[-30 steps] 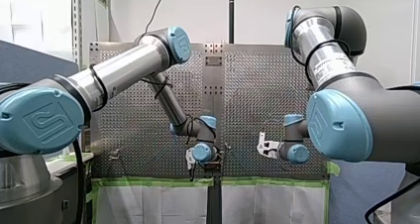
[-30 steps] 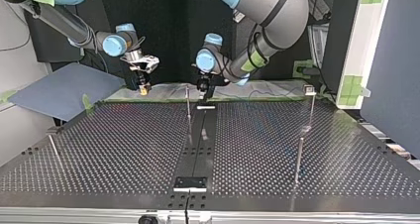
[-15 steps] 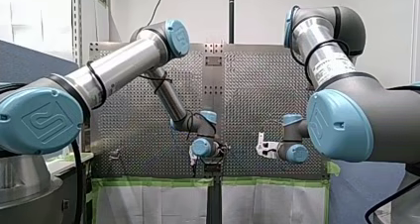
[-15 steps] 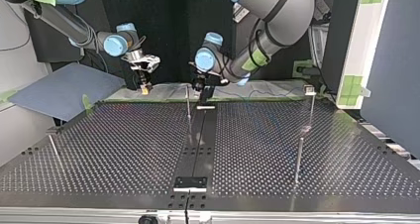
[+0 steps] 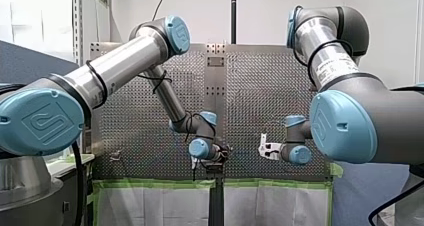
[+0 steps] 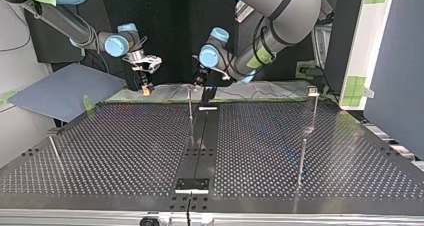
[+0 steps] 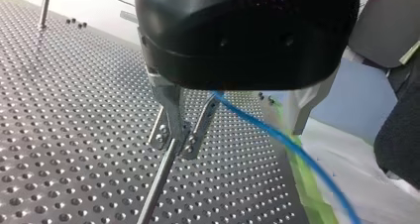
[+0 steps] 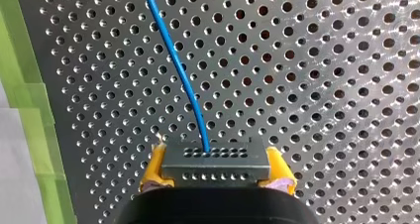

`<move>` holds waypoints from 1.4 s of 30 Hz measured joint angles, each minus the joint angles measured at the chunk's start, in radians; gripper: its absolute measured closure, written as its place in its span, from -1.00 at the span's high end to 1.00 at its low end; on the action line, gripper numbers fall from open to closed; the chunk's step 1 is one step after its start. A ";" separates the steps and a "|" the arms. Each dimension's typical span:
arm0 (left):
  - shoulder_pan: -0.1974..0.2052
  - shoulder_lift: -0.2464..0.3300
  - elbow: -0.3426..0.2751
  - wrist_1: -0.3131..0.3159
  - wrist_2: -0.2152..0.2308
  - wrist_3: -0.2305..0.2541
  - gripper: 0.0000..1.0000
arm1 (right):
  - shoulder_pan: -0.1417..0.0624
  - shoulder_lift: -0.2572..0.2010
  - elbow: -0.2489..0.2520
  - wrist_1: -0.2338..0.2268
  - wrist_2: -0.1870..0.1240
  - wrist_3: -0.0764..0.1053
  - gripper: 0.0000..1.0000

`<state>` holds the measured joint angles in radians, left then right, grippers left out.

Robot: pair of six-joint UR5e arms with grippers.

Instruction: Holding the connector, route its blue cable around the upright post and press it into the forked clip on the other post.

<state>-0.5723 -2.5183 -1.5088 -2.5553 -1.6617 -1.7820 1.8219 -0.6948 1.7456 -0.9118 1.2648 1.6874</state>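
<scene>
Right gripper [image 8: 216, 170] clamps the connector [image 8: 216, 160]; its cable [image 8: 181, 75] passes the left gripper [image 7: 174, 140], grip unclear, at the forked clip, so pressing the cable in looks underway.

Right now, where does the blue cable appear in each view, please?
Right wrist view: the blue cable rises from the connector in my right gripper.
Left wrist view: it trails from under my left gripper.
Top view: faint on the white sheet behind the perforated table.
Front view: too thin to see.
Shared landmark: the perforated table.
</scene>
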 joint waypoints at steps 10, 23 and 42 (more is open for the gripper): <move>-0.002 0.003 -0.005 0.000 -0.006 0.010 1.00 | -0.002 0.000 0.000 -0.002 0.000 0.000 -1.00; -0.007 0.044 -0.049 0.023 -0.011 0.033 1.00 | -0.003 0.001 0.000 -0.003 0.001 0.000 -1.00; -0.033 0.056 -0.078 0.037 -0.021 0.064 1.00 | -0.005 0.001 0.000 -0.010 -0.001 0.006 -1.00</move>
<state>-0.6048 -2.4624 -1.5872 -2.5184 -1.6829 -1.7182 1.8173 -0.6937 1.7457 -0.9214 1.2641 1.6938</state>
